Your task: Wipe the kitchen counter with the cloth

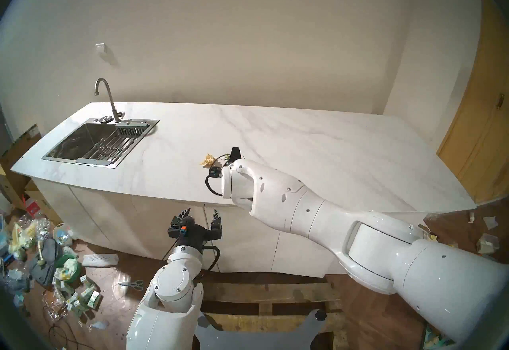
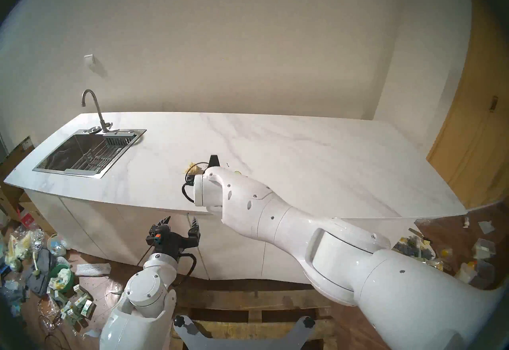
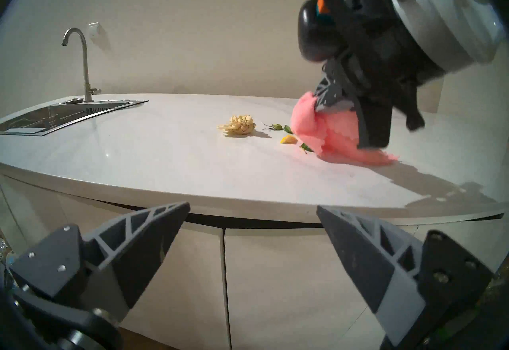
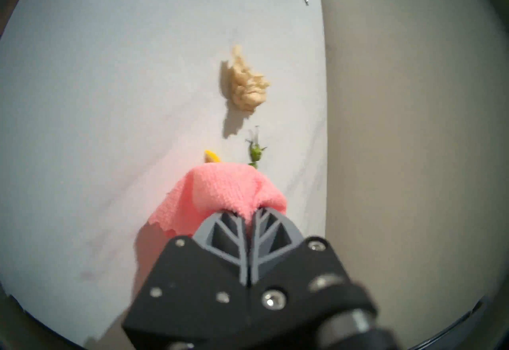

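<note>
- The sink (image 1: 91,145) sat inset at the left end of the kitchen counter (image 1: 316,142), with the faucet (image 1: 108,98) behind it.
- The papery wad (image 3: 238,126) lay on the counter right of the sink, near mid-counter.
- The leaf scraps (image 3: 278,127) lay between the wad and the cloth (image 3: 330,134).
- The cloth hung from the right gripper (image 4: 249,213), its lower edge on the counter.
- The left gripper (image 1: 201,215) stood before the counter's front edge, slightly above its top.

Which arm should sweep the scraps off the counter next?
Right. The right gripper already clamps the pink cloth beside the beige wad on the counter; the left gripper is held open and empty in front of the edge.
</note>
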`<state>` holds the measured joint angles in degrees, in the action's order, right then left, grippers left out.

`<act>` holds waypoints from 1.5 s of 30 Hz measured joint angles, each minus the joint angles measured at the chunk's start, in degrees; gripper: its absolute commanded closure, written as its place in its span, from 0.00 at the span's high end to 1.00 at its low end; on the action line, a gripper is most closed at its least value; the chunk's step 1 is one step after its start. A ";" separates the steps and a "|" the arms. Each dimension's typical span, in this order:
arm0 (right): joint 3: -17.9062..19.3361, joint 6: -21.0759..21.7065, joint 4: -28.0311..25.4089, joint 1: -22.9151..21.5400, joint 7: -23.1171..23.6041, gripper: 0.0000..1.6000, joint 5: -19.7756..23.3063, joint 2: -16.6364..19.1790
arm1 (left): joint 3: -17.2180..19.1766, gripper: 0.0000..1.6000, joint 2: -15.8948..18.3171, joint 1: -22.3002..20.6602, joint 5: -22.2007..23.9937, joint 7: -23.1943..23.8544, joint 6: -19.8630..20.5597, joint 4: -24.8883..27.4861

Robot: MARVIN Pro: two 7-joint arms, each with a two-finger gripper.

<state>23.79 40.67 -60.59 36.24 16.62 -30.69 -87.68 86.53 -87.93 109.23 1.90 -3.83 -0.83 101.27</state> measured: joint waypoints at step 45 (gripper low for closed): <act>2.06 0.15 7.69 4.47 -6.13 0.00 -1.40 4.61 | -0.15 1.00 0.26 0.07 0.24 -0.13 0.00 0.19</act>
<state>25.84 40.82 -52.90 40.71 10.50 -32.09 -83.07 86.38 -87.68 109.30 2.14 -3.96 -0.83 101.46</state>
